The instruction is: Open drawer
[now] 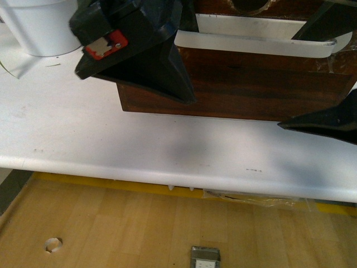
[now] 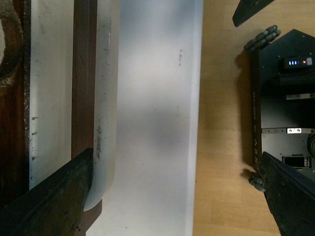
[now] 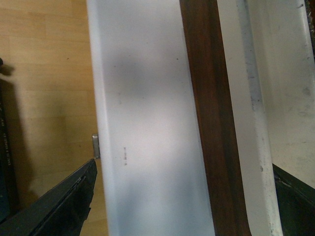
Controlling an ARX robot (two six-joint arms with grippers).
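Observation:
The drawer [image 1: 251, 84] is a dark brown wooden front standing on the white table, with a long white bar handle [image 1: 256, 44] along its top. My left gripper [image 1: 181, 61] is open at the handle's left end, with one finger behind the handle and one in front of the wood. My right gripper [image 1: 319, 72] is open and straddles the right end the same way. In the left wrist view, the wood edge [image 2: 83, 73] and handle [image 2: 106, 98] lie by one finger of the left gripper [image 2: 172, 206]. In the right wrist view, the wood [image 3: 211, 123] and handle [image 3: 251, 123] lie between the jaws of the right gripper [image 3: 182, 206].
A white bucket [image 1: 42, 25] stands at the back left of the white table [image 1: 139, 145]. The table's front edge runs in front of the drawer, with wooden floor [image 1: 111, 223] below. A small metal piece [image 1: 205, 258] lies on the floor. The robot base [image 2: 285, 98] shows in the left wrist view.

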